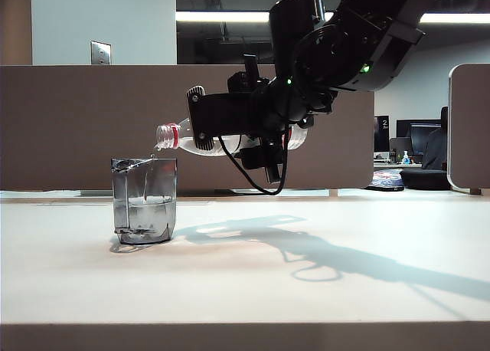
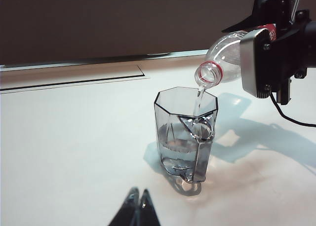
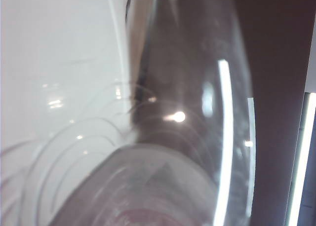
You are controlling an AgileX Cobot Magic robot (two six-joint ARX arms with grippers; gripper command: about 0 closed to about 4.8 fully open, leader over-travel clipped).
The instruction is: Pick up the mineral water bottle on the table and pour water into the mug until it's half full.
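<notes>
Both fingers of the right gripper (image 1: 230,117) are clamping the mineral water bottle (image 1: 184,136), holding it nearly level above the table (image 1: 306,290) with its mouth over the mug (image 1: 144,200), left of centre. Water (image 2: 199,96) is streaming into the mug. Nearer the camera, the left gripper (image 2: 138,199) is hovering apart, fingertips pressed together and holding nothing.

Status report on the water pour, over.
Right gripper clamped on mineral water bottle, tipped over mug. Water streaming in, mug partly filled. Left gripper shut, off to the side. Nothing obstructing.
</notes>
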